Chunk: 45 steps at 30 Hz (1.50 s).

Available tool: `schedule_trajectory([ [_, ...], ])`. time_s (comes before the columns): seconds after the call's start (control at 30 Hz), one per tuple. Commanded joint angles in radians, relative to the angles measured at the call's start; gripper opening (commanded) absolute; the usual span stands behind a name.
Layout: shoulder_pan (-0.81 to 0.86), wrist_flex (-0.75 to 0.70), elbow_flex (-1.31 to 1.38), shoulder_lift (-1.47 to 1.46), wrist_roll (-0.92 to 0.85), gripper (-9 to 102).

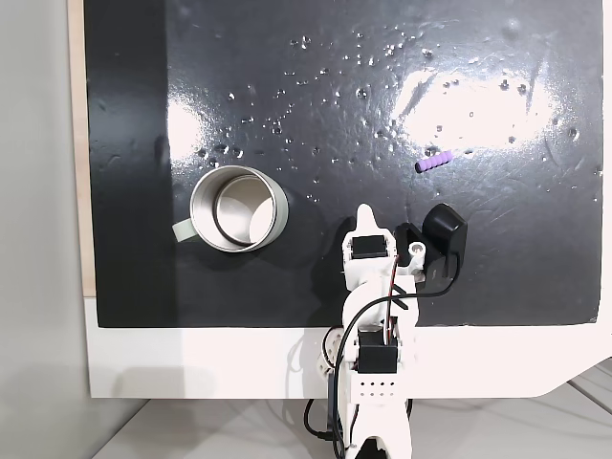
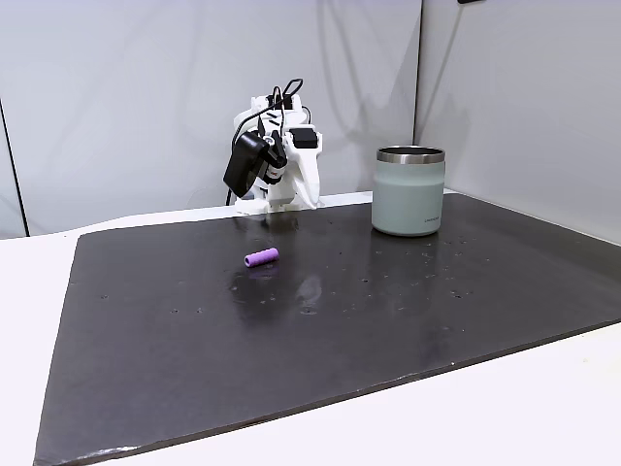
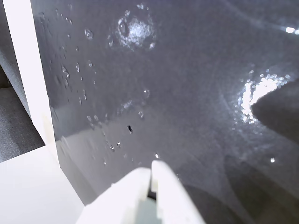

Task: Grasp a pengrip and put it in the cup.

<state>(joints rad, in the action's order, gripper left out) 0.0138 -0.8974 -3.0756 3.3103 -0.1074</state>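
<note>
Folded back over its own base at the near edge of the black mat (image 1: 316, 115), white arm (image 1: 378, 316) tucked in tight, black camera housing (image 1: 443, 232) hanging off the wrist. Gripper (image 3: 150, 173) up close in the wrist view: two white fingertips pressed together, no gap between them, clenched on nothing. Hovering over bare glossy mat there, water-like specks and glare spots scattered across the surface, white counter (image 3: 28, 186) edge running down the left.

Out on the mat in a fixed view, pengrip (image 1: 433, 163) lying on its side, small and light purple, up and to the right of the arm, well apart from the gripper. Same pengrip (image 2: 261, 257) seen low from the other fixed view, resting flat on the mat in front of the arm (image 2: 277, 165), a faint reflection beneath it.

Cup (image 1: 236, 208) standing upright to the left of the arm in the view from above, dark rim ring, pale inside, small light handle tab poking left. From the low fixed view, cup (image 2: 408, 191) to the right of the arm, pale body under a metal rim, near the back edge of the mat. Cup and pengrip well apart, arm between them. A tiny mark low on the cup wall, too small to read. No other writing legible anywhere.
</note>
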Motion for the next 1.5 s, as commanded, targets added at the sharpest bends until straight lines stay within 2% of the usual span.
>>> schedule_trajectory([
  [0.0, 0.003, 0.038, 0.008, 0.008, 0.063, 0],
  [0.3, 0.012, 0.017, 0.034, 0.008, 0.044, 0],
  [0.63, 0.141, -0.133, 0.35, -0.044, -0.196, 0],
  [0.97, 0.264, -0.135, 0.738, -0.583, -0.216, 4],
  [1.13, 0.311, -0.141, 0.904, -0.856, -0.239, 10],
  [1.47, 0.367, -0.181, 1.157, -1.293, -0.396, 21],
])
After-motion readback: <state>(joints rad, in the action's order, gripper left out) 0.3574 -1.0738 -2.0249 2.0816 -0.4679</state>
